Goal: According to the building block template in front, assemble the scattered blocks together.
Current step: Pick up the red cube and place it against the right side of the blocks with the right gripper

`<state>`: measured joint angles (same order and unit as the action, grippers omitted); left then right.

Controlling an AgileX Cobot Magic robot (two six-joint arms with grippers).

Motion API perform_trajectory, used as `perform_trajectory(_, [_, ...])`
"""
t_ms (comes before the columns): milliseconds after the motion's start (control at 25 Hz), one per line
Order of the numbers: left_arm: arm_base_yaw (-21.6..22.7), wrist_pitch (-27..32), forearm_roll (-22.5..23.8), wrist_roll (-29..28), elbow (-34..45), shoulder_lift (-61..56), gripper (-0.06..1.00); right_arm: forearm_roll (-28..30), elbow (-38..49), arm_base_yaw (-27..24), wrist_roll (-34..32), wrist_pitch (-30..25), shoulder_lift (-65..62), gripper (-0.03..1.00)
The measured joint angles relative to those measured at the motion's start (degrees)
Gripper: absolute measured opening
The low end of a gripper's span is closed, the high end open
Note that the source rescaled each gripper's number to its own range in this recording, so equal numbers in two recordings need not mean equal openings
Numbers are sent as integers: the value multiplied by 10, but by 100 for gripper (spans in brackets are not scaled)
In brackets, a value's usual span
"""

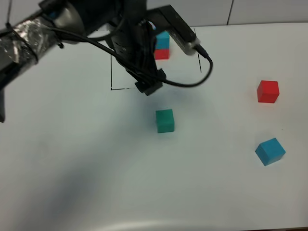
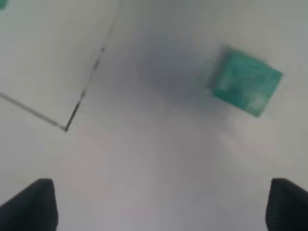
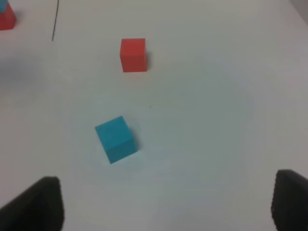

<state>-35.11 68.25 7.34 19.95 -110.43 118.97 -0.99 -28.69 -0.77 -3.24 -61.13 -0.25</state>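
A white table [image 1: 72, 168] seen from above, with three loose cubes and two robot grippers, neither holding anything. The main risk is likely a cube sliding or twisting. The teal-green cube [image 1: 164, 120] stands free on the smooth surface, so pushing the red cube [image 1: 267, 91] against it could nudge it out of line. The sky-blue cube [image 1: 270, 150] sits turned at an angle, so fingers closing on its corners rather than its flat sides could spin or drop it. It probably has to end up on top of the red one, where a crooked landing could topple it. The left arm hangs over the building block template [image 1: 161, 45] and its thin black lines [image 1: 111, 72], and may brush them. The left gripper [image 2: 159, 207] has its fingers spread wide with bare table between them. The green cube lies near it, ahead and off to one side, outside the gap and untouched. The right gripper [image 3: 161, 204] is also spread wide and empty. The blue cube lies ahead of its fingers and the red cube farther on, with all three cubes well apart.
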Motion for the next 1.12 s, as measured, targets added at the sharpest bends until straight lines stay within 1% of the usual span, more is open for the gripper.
perform_trajectory(200, [82,-1,1,-42,63,-66,100,0,0,0,0,0,0,88])
perform_trajectory(320, [134,-5,1,-73,129,-120,100,0,0,0,0,0,0,88])
perform_trajectory(480, [202,-47,2,-111,224,-211,100,0,0,0,0,0,0,88])
perform_trajectory(600, [234,-70,2,-139,300,-286,100,0,0,0,0,0,0,88])
perform_trajectory(720, [245,-79,13,-171,362,-358,100,0,0,0,0,0,0,88])
perform_trajectory(880, [246,-79,38,-218,431,-452,100,0,0,0,0,0,0,88])
perform_trajectory(1000, [246,-82,47,-247,465,-525,100,0,0,0,0,0,0,88])
perform_trajectory(1120, [246,-87,46,-261,491,-595,100,0,0,0,0,0,0,88])
